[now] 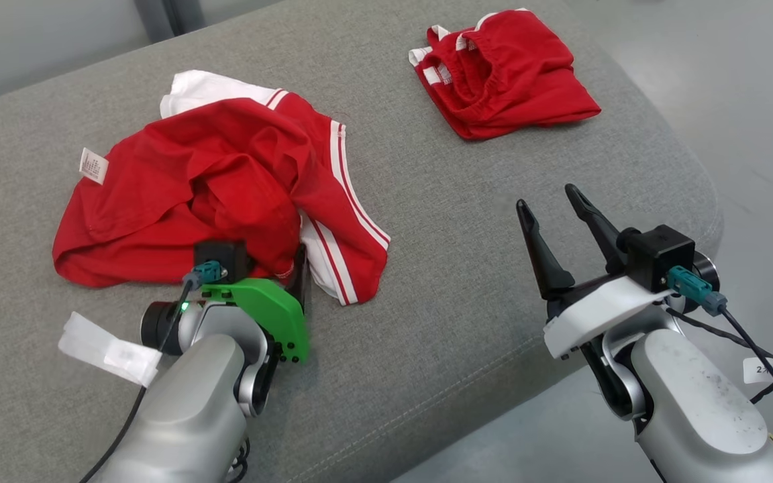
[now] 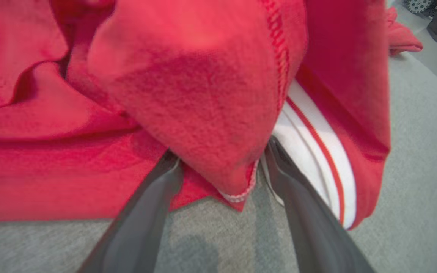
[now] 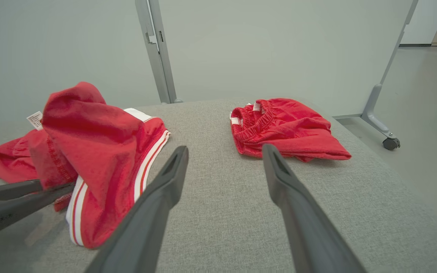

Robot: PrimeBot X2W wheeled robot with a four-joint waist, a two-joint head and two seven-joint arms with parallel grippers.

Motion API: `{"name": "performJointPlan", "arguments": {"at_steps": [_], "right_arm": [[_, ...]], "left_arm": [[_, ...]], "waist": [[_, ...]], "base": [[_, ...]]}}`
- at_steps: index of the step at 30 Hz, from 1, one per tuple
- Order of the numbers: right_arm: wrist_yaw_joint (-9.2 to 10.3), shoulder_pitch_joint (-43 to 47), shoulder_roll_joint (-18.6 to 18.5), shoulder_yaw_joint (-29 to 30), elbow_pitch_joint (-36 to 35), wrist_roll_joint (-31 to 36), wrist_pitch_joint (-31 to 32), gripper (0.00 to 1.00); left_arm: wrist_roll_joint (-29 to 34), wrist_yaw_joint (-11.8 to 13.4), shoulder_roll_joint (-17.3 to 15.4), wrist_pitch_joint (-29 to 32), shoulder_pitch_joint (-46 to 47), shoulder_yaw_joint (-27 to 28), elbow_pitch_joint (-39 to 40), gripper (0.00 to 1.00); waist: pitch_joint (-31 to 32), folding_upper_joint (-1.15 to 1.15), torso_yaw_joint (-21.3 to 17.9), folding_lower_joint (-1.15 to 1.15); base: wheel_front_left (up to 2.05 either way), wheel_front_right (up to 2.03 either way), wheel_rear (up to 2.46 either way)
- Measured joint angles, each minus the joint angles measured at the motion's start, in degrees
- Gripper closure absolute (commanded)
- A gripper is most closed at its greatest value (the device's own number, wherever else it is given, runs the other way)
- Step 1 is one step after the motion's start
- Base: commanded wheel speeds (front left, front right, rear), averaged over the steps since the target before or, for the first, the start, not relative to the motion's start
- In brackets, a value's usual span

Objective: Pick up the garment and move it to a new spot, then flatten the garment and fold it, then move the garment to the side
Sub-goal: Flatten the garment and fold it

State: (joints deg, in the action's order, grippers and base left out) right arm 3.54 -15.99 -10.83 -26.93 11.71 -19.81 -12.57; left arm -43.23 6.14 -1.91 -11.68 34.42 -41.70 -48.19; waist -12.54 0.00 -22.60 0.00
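As the left hand (image 2: 222, 151) gapes released, a fold of the garment (image 1: 225, 174) sits between its fingers.

1. The crumpled garment (image 1: 225, 181) lies on the left half of the upholstered cushion (image 1: 460, 268), with its care label (image 1: 94, 166) at its left edge.
2. The folded shorts (image 1: 507, 74) lie at the far right, well apart from it.
3. The left gripper (image 2: 222, 149) is at the garment's near edge, with a fold of cloth between its fingers.
4. The right gripper (image 1: 547, 198) is over the cushion's near right, apart from both.
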Motion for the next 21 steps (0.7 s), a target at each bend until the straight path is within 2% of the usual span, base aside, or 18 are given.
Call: {"name": "performJointPlan", "arguments": {"at_steps": [1, 2, 6, 12, 17, 21], "right_arm": [[0.01, 0.0, 0.0, 0.2, 0.2, 0.0, 0.0, 0.00], [0.02, 0.0, 0.0, 0.5, 0.4, 0.0, 0.0, 0.00], [0.09, 0.1, -0.4, 1.2, 1.2, -0.3, -0.3, 0.00], [-0.22, 0.1, -1.6, 0.8, 4.2, -0.4, -0.3, 0.00], [-2.99, 0.1, -1.8, -1.8, 8.3, -0.4, 0.1, 0.00], [-4.23, 0.1, -1.8, -3.1, 11.5, -0.4, 1.1, 0.00]], "left_arm": [[0.0, 0.0, 0.0, -0.1, 0.5, 0.0, 0.1, 0.75], [0.0, 0.0, 0.0, -0.2, 0.9, -0.1, 0.2, 1.00], [-1.3, 0.0, 0.0, -0.9, 1.2, -0.3, 0.9, 1.00], [-2.2, -0.1, 0.0, -2.1, 1.1, -0.2, 3.3, 1.00], [-2.1, -0.1, -0.2, -2.6, -0.3, 3.3, 4.5, 1.00], [-2.1, -0.1, -1.7, -2.7, -2.5, 6.5, 6.3, 1.00]], "waist": [[-0.2, 0.00, -0.1, 0.00], [-0.4, 0.00, -0.2, 0.00], [-0.5, 0.00, 0.3, 0.00], [0.1, 0.00, 3.1, 0.00], [1.1, 0.00, 7.2, 0.00], [1.9, 0.00, 10.2, 0.00]], "base": [[0.00, 0.00, 0.00], [0.00, 0.00, 0.00], [0.00, 0.00, 0.00], [0.00, 0.00, 0.00], [0.00, 0.00, 0.00], [0.00, 0.00, 0.00]]}}
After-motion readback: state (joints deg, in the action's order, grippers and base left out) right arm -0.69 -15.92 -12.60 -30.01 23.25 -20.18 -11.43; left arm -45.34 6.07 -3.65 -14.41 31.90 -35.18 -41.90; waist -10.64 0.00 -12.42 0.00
